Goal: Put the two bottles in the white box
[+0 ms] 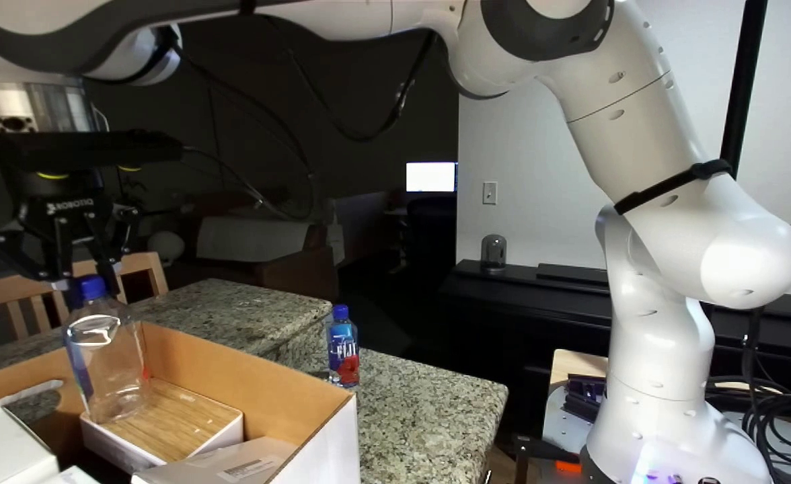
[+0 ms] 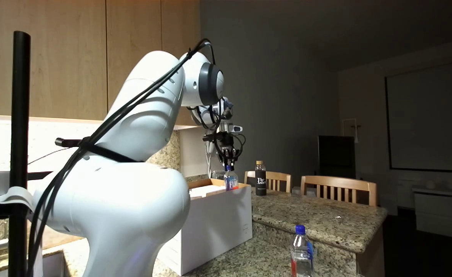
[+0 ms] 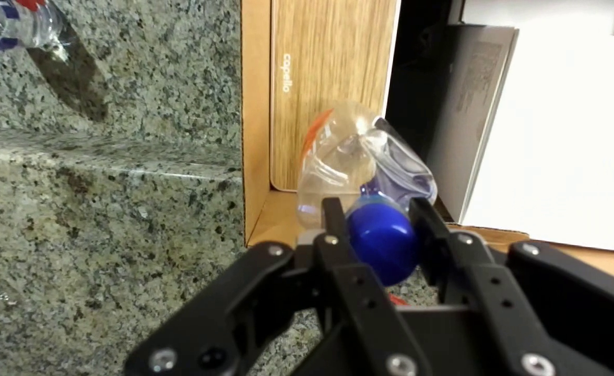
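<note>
My gripper (image 1: 87, 279) is shut on the blue cap of a clear bottle (image 1: 109, 366), which hangs tilted inside the white box (image 1: 325, 444). In the wrist view, the cap sits between both fingertips (image 3: 377, 219), and the clear body (image 3: 343, 162) lies over a wood-topped case. In an exterior view this bottle (image 2: 231, 181) shows a blue-and-red label above the box's rim (image 2: 218, 223). Its base looks close to the case; I cannot tell whether they touch. The second bottle, with a blue-and-red label (image 1: 343, 353), stands upright on the counter outside the box; it also shows here (image 2: 302, 254).
The box holds the wood-topped case (image 3: 333, 52) and white cartons (image 3: 563, 130). The box wall (image 3: 255, 104) rises beside the held bottle. A raised granite ledge (image 2: 326, 219) runs alongside, with a dark cork-topped bottle (image 2: 261, 182) on it. Wooden chairs (image 2: 341, 184) stand behind.
</note>
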